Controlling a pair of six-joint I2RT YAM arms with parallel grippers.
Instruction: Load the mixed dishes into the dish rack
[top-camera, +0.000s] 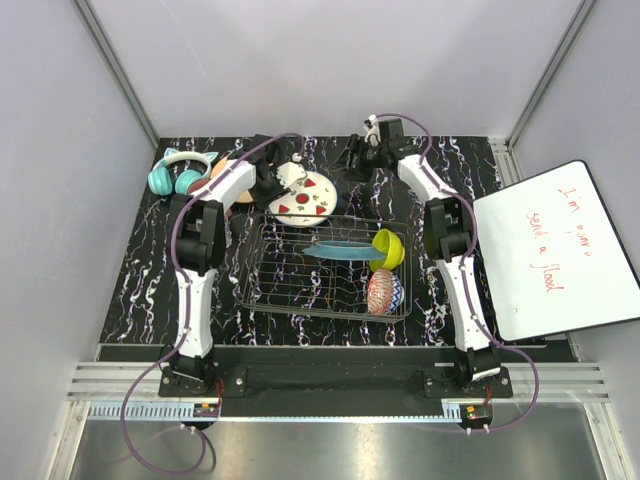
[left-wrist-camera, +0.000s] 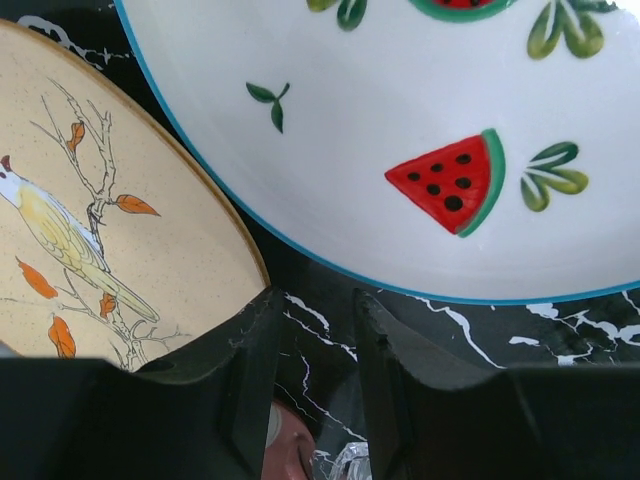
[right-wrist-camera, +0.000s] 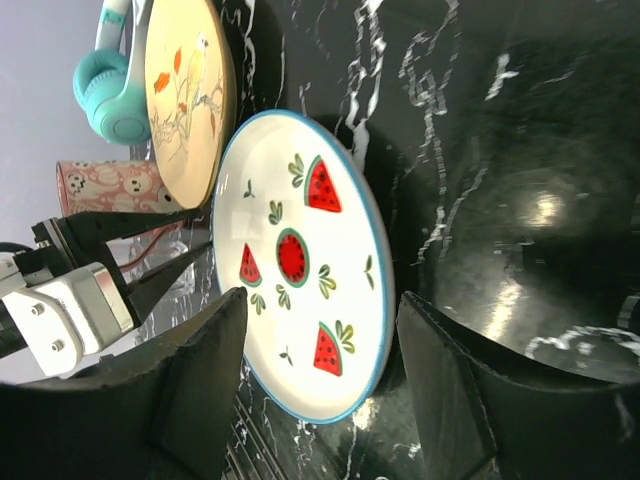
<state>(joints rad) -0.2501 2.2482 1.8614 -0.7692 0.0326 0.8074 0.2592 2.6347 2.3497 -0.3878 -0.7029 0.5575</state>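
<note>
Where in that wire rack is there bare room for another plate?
The rack is bare in its left half, from its left wall to the teal plate. The right end is crowded: the yellow bowl and red bowl sit beside that plate.

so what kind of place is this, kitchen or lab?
Looks like a lab test cell, not a kitchen: plain grey panel walls, aluminium rail along the near edge, handwritten whiteboard propped at the right.
</note>
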